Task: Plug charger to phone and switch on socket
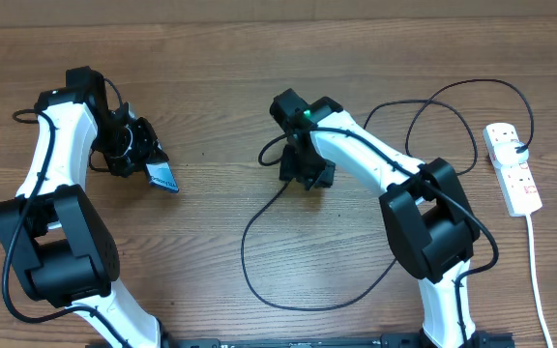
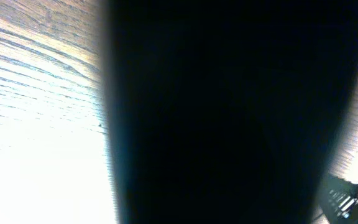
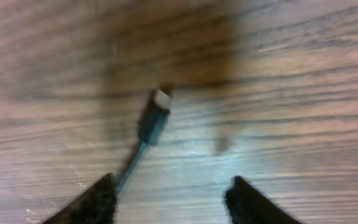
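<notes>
My left gripper (image 1: 151,164) is shut on the phone (image 1: 163,178), which it holds tilted just above the table at the left. In the left wrist view the phone's dark body (image 2: 229,112) fills most of the picture and hides the fingers. The charger's thin black cable (image 1: 249,253) loops across the middle of the table. My right gripper (image 1: 305,177) hangs low over the cable's end. In the right wrist view it (image 3: 171,182) is open, with the small connector tip (image 3: 161,98) lying on the wood ahead and the cable running past the left finger (image 3: 98,199). The white socket (image 1: 513,169) lies at the far right.
A black plug (image 1: 520,148) sits in the socket's upper end, and the cable arcs from it across the back right (image 1: 453,92). A white lead (image 1: 538,280) runs from the strip toward the front edge. Bare wooden table (image 1: 220,87) lies between the arms.
</notes>
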